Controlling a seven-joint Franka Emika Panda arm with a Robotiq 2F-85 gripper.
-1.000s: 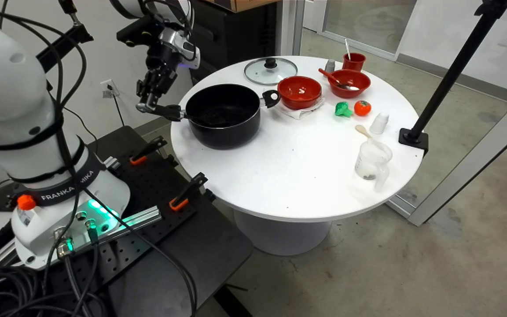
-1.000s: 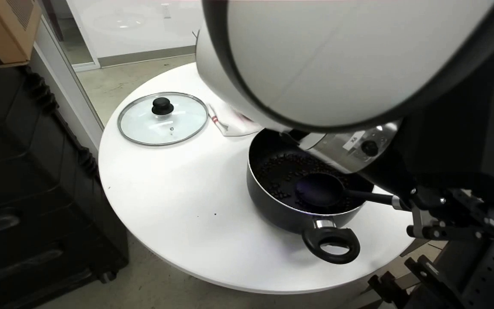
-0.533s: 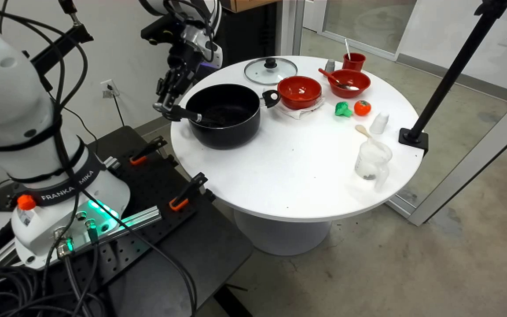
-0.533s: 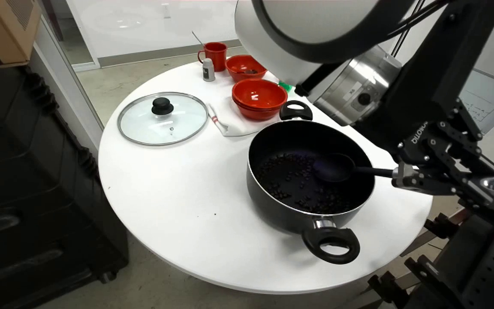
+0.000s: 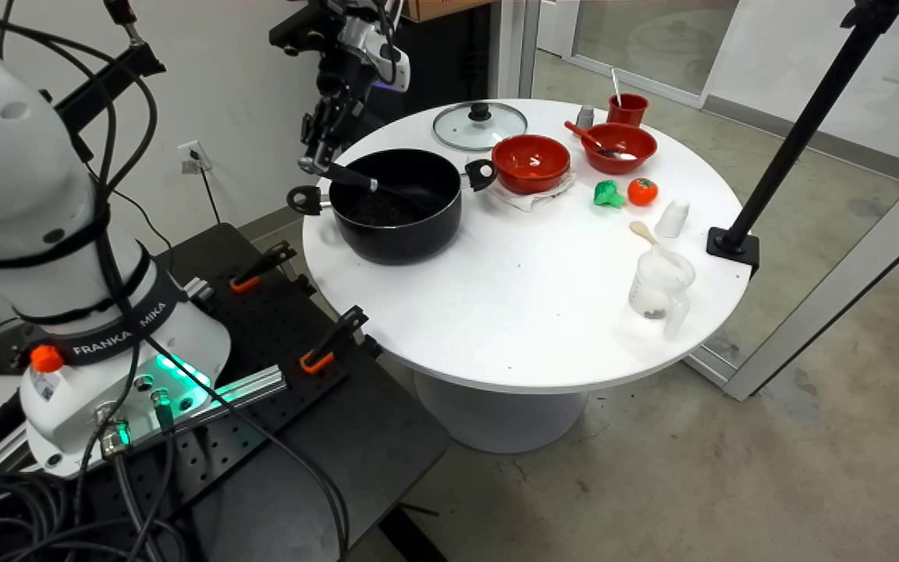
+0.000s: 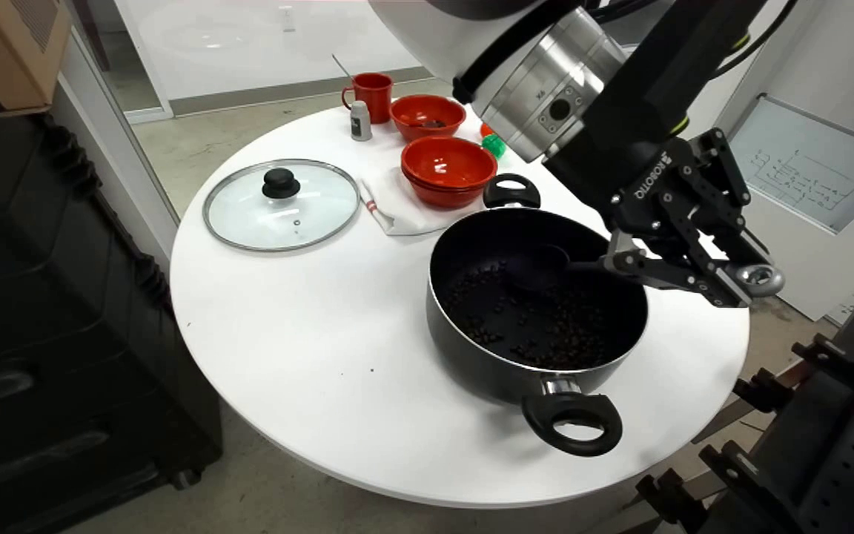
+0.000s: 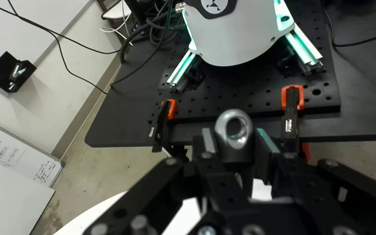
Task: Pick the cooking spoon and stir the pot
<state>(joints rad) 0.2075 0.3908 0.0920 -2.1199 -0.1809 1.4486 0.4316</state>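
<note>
Gripper is pinching the cooking spoon by its handle, head sitting inside the pot; presumably it is stirring, next move likely calling for low circling inside the pot

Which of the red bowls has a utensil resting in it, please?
The single red bowl nearest the red mug: a red-handled utensil rests in it, whereas the stacked pair on the cloth shows none.

Pot and spoon look matt. The lid is clear glass, the red bowls glossy, the tabletop smooth.
</note>
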